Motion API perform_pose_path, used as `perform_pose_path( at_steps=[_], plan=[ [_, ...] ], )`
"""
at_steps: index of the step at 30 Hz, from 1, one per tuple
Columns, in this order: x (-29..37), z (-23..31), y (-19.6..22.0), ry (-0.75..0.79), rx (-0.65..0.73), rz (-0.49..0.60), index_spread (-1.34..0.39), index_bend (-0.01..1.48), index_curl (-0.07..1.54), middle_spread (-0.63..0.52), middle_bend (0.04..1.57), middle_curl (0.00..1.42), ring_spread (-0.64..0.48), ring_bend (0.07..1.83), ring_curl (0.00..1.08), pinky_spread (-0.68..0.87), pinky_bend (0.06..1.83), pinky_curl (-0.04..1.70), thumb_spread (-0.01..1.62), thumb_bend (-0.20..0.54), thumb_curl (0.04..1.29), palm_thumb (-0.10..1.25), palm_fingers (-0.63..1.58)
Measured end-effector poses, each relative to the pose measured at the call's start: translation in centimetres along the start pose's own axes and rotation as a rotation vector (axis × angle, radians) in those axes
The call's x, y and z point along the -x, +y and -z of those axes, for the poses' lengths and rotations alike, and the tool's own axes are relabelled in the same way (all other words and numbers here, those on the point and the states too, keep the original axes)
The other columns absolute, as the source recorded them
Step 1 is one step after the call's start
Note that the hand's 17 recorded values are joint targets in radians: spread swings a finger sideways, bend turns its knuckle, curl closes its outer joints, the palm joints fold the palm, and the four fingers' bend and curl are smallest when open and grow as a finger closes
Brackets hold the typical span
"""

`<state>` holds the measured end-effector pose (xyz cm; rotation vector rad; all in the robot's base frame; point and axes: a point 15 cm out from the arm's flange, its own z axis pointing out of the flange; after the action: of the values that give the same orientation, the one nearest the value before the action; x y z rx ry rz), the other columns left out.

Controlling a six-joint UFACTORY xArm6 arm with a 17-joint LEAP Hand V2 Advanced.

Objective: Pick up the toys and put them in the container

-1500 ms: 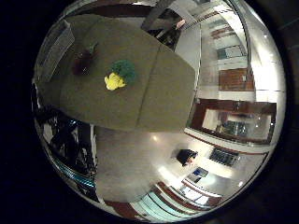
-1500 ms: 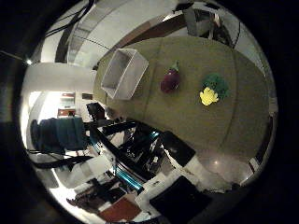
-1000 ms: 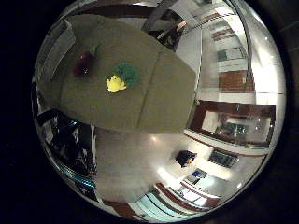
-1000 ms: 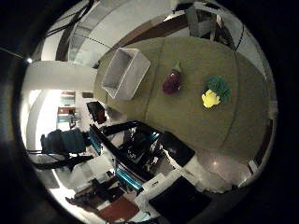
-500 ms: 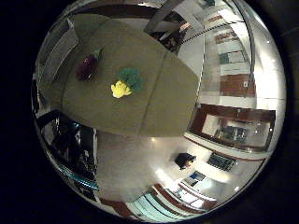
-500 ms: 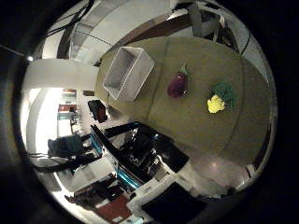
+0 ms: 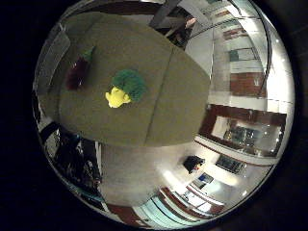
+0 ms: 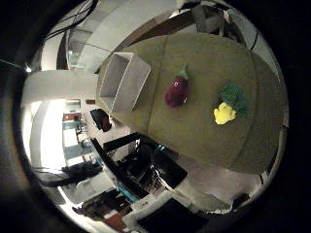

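Thumb side palm view: looking down from well above on a wide olive-green table. Nothing close to the palm, all things small and well apart from it. Cannot tell if the fingers are released or clenched.

Right of the middle of that view, a soft green and yellow toy, lying on the bare table top. Green fluffy part and small yellow part touching, side by side.

At about 9 o'clock from it in the same view, a purple eggplant toy with a little green stalk. Lying flat on the table too, near the green and yellow toy but not touching it.

Farther on, again at about 9 o'clock from the eggplant toy, a white container. Box shape with an open top, standing on the table close to its edge. Just apart from the eggplant toy, well apart from the green and yellow toy. Both toys outside the container, on the table.

Beyond the table edge, dark furniture, too dim to make out.

Farthest off, seen in the little finger side palm view, a pale shiny floor with a small dark thing on it, and brown and white walls behind.
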<state>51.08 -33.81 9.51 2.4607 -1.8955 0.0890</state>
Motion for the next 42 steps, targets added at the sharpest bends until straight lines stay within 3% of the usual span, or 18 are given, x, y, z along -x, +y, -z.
perform_pose_path(
  at_steps=[21, 42],
  plan=[
    [-3.2, -9.1, 1.7, -0.036, 0.076, -0.09, -0.37, 0.17, 0.3, 0.05, 0.19, 0.3, 0.18, 0.26, 0.27, 0.35, 0.52, 0.16, 1.04, -0.025, 0.28, 0.47, 0.03],
    [-3.6, -14.1, 2.8, -0.029, 0.075, -0.24, -0.34, 0.18, 0.31, 0.06, 0.19, 0.3, 0.19, 0.26, 0.27, 0.35, 0.53, 0.15, 1.05, -0.023, 0.29, 0.49, 0.05]
  ],
)
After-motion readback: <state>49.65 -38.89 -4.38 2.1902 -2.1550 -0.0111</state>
